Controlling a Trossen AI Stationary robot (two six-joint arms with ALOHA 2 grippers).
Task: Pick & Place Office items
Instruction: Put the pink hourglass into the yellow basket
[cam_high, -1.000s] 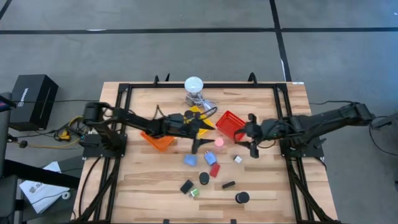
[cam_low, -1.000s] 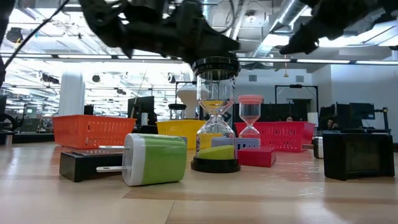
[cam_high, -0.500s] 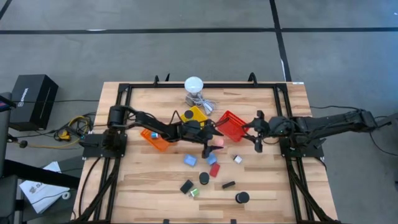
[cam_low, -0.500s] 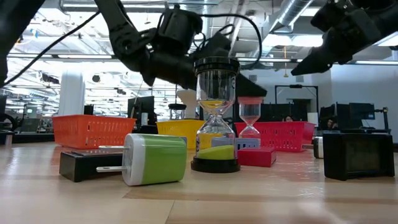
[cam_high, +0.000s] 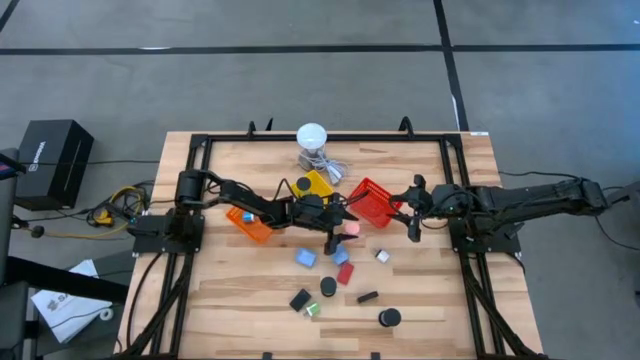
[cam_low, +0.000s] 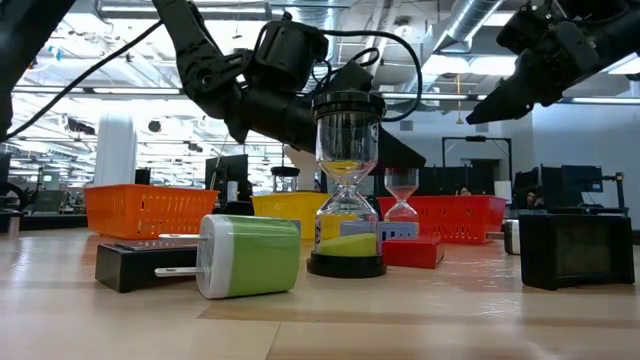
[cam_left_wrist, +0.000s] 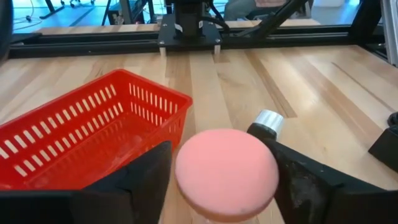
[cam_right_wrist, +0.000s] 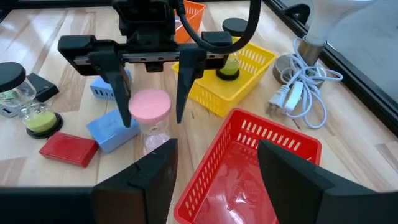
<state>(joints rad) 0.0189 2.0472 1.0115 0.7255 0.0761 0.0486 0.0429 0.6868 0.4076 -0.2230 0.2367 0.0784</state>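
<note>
We see the left claw (cam_right_wrist: 149, 102) spread wide around the pink-topped hourglass (cam_right_wrist: 149, 115), fingers either side without touching. It stands mid-worktop beside the red basket (cam_right_wrist: 249, 168). The right claw (cam_high: 413, 222) hovers open and empty over the basket.

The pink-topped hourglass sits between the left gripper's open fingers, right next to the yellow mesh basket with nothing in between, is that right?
Not quite. The pink-topped hourglass does sit between the left gripper's open fingers, but the basket right next to it is the red mesh basket, as the left wrist view shows. The yellow mesh basket lies farther off, seen in the right wrist view.
</note>
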